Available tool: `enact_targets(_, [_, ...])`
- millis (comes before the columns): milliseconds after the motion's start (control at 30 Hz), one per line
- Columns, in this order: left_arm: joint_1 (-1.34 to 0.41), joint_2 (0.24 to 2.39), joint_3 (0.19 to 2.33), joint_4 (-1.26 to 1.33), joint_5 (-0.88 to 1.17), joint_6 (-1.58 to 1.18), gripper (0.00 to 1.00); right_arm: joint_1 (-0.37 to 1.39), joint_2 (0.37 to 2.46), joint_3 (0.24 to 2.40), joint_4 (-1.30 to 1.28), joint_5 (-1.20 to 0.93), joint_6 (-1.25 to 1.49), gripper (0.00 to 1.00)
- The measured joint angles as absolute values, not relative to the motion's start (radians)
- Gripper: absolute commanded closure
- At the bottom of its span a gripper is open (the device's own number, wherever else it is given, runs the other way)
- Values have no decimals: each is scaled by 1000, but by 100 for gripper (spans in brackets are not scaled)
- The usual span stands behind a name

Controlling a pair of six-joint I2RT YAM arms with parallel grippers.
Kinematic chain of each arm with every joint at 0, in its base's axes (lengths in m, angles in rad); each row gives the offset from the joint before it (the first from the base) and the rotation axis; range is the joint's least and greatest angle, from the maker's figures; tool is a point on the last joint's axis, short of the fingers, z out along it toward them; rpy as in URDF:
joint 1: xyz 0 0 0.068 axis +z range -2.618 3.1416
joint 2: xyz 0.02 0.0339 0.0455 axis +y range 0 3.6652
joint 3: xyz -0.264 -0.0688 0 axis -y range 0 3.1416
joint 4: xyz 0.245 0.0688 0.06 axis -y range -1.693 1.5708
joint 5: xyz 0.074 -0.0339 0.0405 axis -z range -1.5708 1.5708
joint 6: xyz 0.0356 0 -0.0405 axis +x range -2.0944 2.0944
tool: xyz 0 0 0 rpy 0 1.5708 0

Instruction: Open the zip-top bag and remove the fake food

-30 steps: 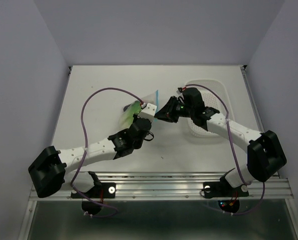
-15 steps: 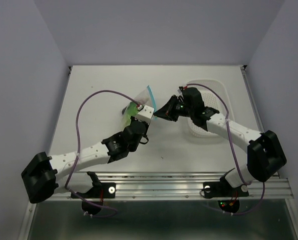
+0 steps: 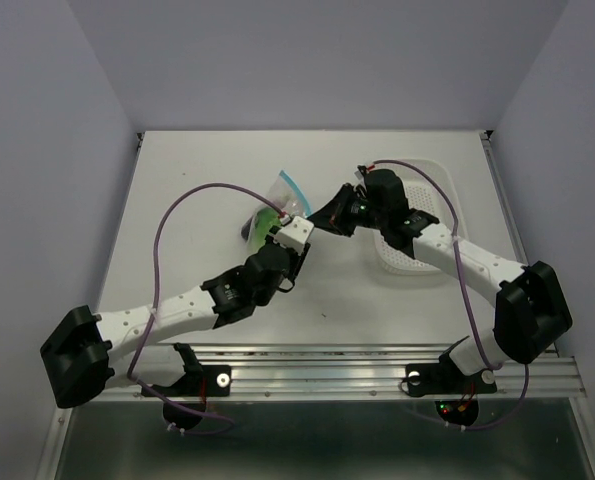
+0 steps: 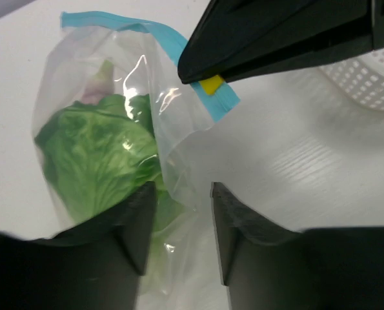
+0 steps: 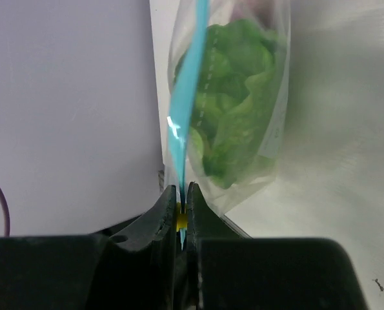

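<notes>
- The zip-top bag lies mid-desk, a little nearer the back edge than the near one, left of the white basket. Its blue zip strip looks sealed along the length that shows, so nothing comes out until that seam parts.
- Inside, the fake food, a leafy green cabbage piece, fills the pouch and presses on the film. If the mouth opens only partway, it could jam there. A purplish shape behind it is too faint to name.
- The right gripper is clamped on the yellow tab at the strip's end corner. That's a thin bite: a sideways tug may slip off the tab, or simply drag the whole bag along.
- The left gripper stands narrowly parted, with loose film in the gap between its jaws and nothing pinched. Here's the main risk: with no anchor on the bag, a pull from the right arm would likely lift or slide the pouch rather than run the zip.
- If the left gripper closes where it is, it may catch both walls and the cabbage, pinning the pouch shut.
- The two grippers sit close together over the bag, so a small misjudged move means a knock.
- The basket is just beside the right arm, and a swing that way could shove it.
</notes>
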State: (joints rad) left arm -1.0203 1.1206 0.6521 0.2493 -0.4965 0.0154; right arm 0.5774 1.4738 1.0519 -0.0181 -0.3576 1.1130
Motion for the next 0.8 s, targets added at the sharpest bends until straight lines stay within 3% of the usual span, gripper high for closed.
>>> enact_targets(67, [-1021, 1134, 657, 243, -502, 14, 15, 577, 1474, 1052, -19, -359, 1111, 99])
enact_targets(133, [-1021, 1149, 661, 236, -505, 16, 8, 577, 1474, 1052, -19, -360, 1110, 99])
enact_targets(500, [-1026, 1184, 730, 228, -525, 48, 11, 577, 1453, 1052, -49, -382, 1096, 99])
enact_targets(633, [-1027, 1225, 776, 237, -524, 75, 38, 577, 1447, 1052, -56, -396, 1095, 99])
enact_targets(667, [-1027, 1237, 785, 239, -524, 87, 56, 577, 1446, 1052, -60, -400, 1095, 99])
enact_targets(733, [-1027, 1258, 800, 241, -523, 97, 76, 577, 1446, 1052, -62, -401, 1095, 99])
enact_targets(767, [-1027, 1269, 807, 241, -519, 107, 96, 577, 1446, 1052, -62, -400, 1095, 99])
enact_targets(800, [-1028, 1277, 810, 240, -517, 114, 100, 577, 1446, 1052, -62, -400, 1095, 99])
